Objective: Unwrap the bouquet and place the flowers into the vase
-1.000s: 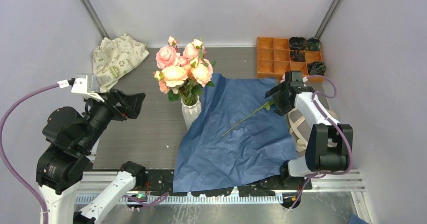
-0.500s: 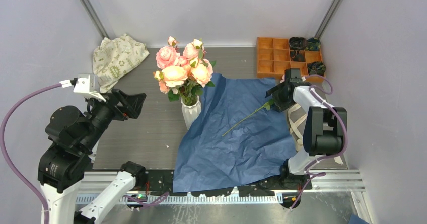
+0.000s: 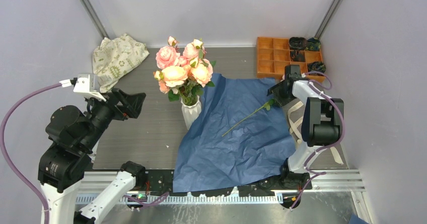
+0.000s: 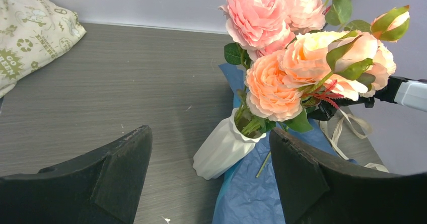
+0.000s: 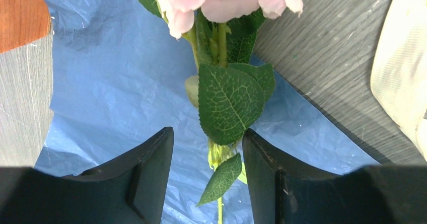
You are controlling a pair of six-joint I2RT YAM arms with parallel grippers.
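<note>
- Over the table, you count one vase (image 3: 191, 114) of flowers (image 3: 182, 70), one blue paper (image 3: 236, 138) and one loose flower (image 3: 246, 118) lying on it. Its stem runs near-left to far-right, head under the right gripper (image 3: 278, 90).
- Left wrist: your left gripper (image 4: 210, 133) gapes wide and empty, facing the vase.
- Right wrist alone shows the loose flower's pink head; fingers (image 5: 151, 168) stand part-open astride its stem, not clamped.

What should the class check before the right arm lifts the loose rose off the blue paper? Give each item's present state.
1. The loose rose lies between the right arm's jaws: ok.
2. Jaws closed on its stem: not ok, gaps both sides.
3. The vase stands upright: ok.
4. Room in its mouth: cannot tell, flowers hide it.
5. The left arm's jaws open, empty, apart from the vase: ok.
</note>
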